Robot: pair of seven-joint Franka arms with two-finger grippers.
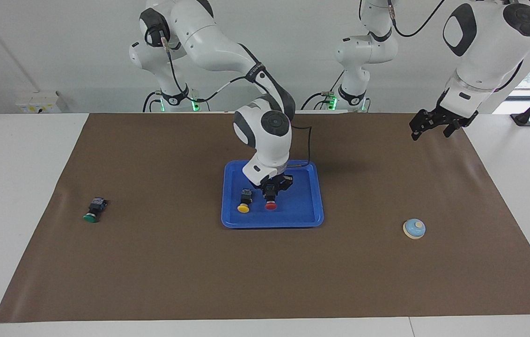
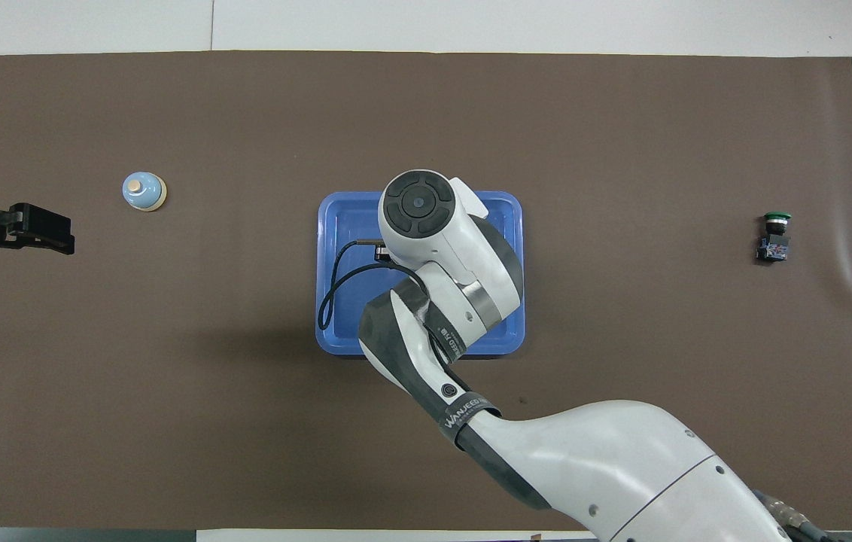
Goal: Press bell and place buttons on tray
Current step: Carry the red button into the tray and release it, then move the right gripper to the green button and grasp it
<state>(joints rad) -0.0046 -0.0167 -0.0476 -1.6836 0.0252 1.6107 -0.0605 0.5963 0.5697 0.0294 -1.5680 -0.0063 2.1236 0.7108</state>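
Over the glossy rimmed tray, right pincer clamps the mushroom-capped red button.

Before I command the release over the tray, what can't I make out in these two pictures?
- Overhead view: the right arm covers the right pincer, red button and yellow button.
- Facing view: whether the red button rests on the tray floor; too small to tell.
- Overhead view: left pincer cut off by the frame edge.

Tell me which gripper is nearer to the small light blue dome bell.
Left. The left gripper hangs open over the mat at the bell's end of the table; the right gripper is over the blue plastic tray mid-table, shut on the red-capped button.
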